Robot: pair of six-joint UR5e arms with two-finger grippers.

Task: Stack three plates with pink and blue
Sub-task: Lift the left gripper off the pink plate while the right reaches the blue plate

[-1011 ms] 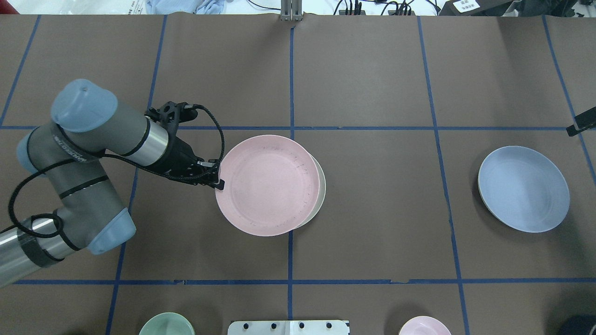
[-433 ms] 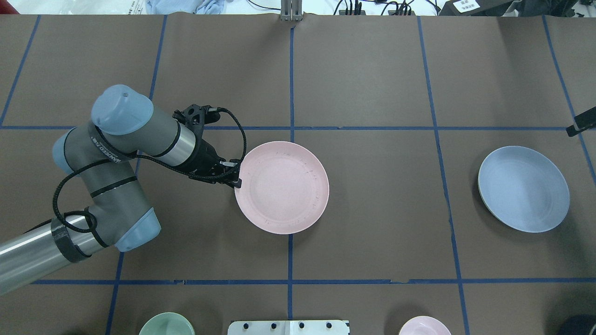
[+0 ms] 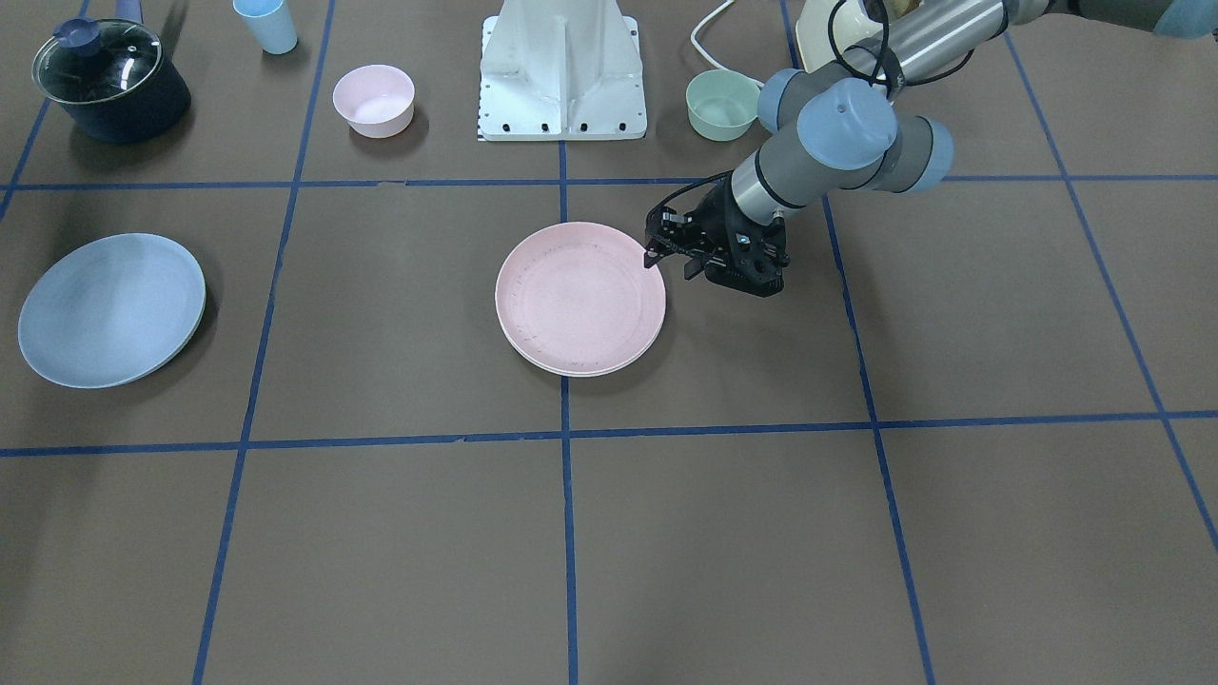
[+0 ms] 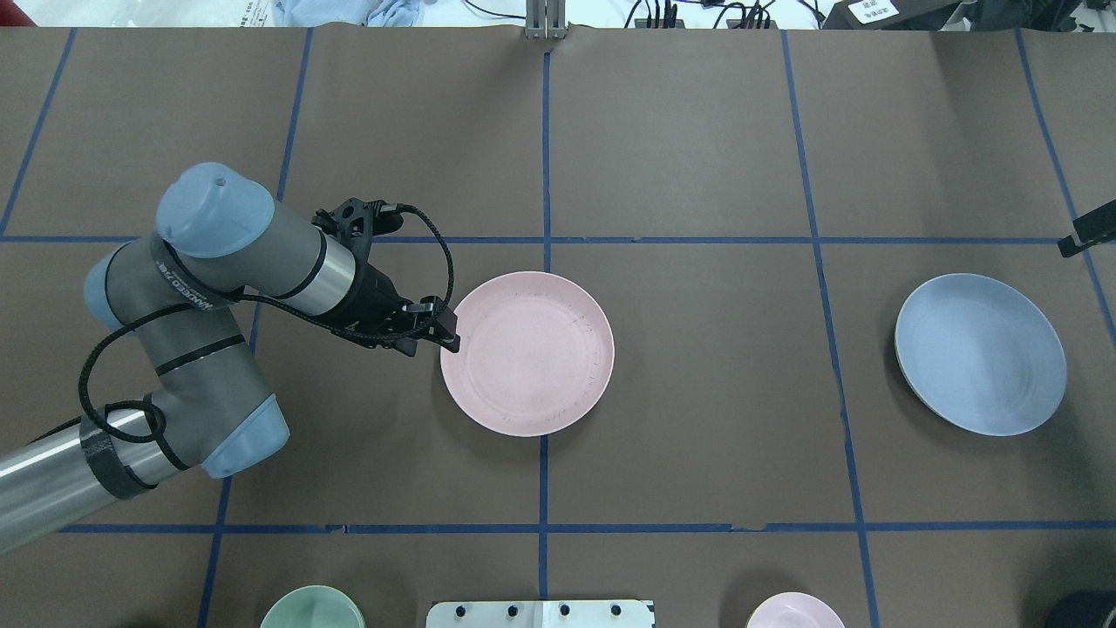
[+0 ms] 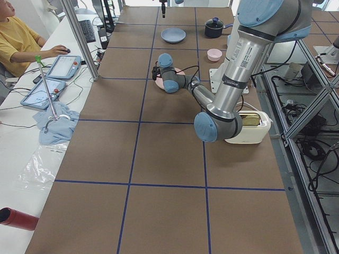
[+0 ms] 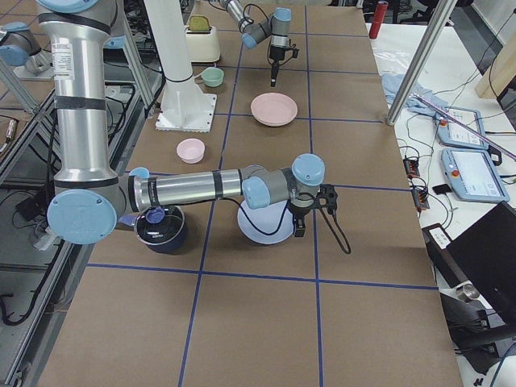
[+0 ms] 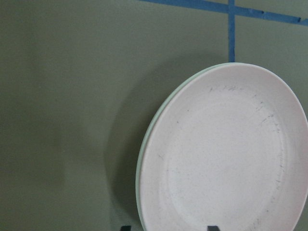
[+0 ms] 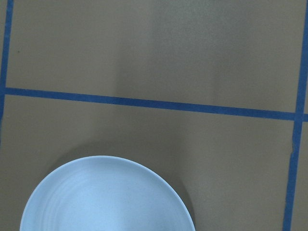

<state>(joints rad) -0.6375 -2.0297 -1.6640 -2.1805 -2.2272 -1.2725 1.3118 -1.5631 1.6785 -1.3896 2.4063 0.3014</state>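
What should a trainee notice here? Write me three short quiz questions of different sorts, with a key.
1. True or false: the pink plate lies on the cream plate.
2. Which plate lies apart from the stack? A the cream plate, B the blue plate, C the pink plate.
3. Which arm's jaws stand beside the pink plate?
Key: 1 true; 2 B; 3 left.

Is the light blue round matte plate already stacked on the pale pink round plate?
No, the light blue plate lies alone, well apart from the pale pink plate.
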